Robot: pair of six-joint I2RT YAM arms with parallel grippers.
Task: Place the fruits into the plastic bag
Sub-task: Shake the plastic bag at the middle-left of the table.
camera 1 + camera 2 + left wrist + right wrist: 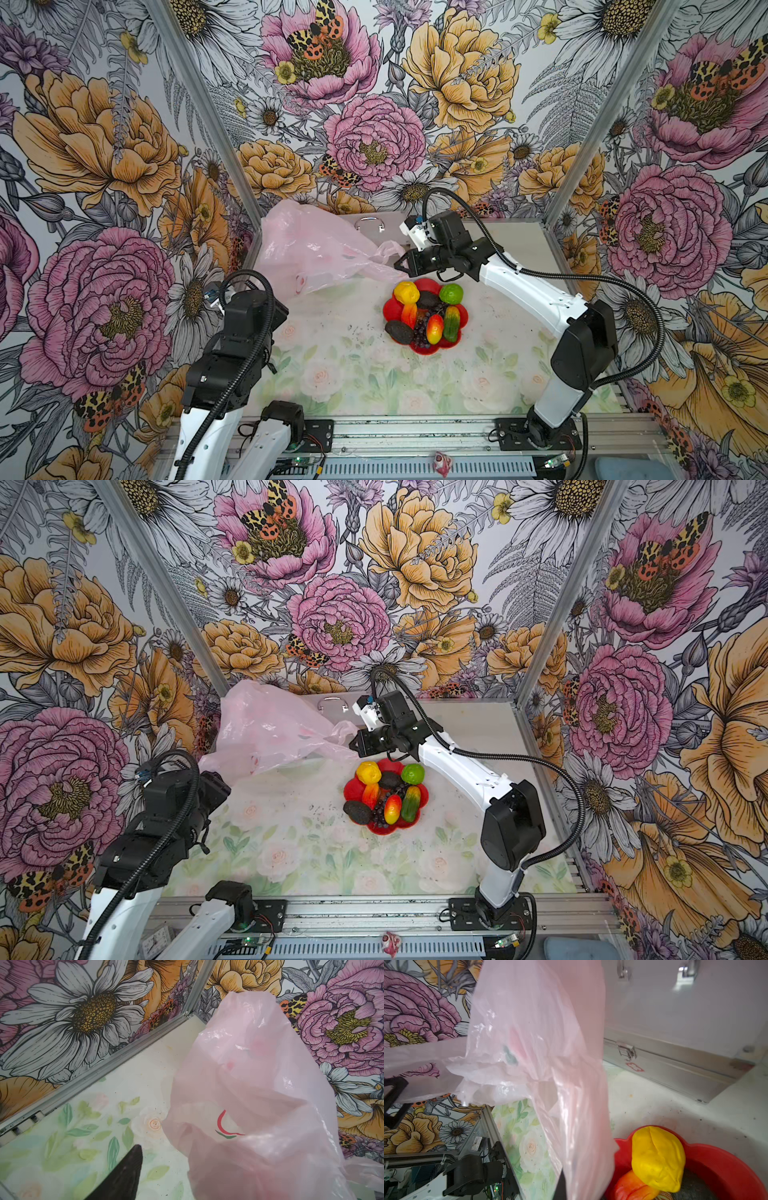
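Right gripper (pixel 400 266) pinches one plastic bag (pixel 307 245) beside eight fruits (pixel 434 329).

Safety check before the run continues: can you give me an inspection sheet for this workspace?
Surface: pale floral-print table mat, scattered dark specks.
Job's things: glossy toy fruits piled on red flower-shaped plate; translucent pink plastic bag held up, looks empty.
Clutter: silver metal case at back; small pink crumpled item on front rail.
Grippers: right gripper shut on bag's edge; left gripper appears open, beside bag.
Cables: black corrugated conduits loop off both arms, clear of fruits.
Surroundings: flower-patterned walls, aluminium frame.
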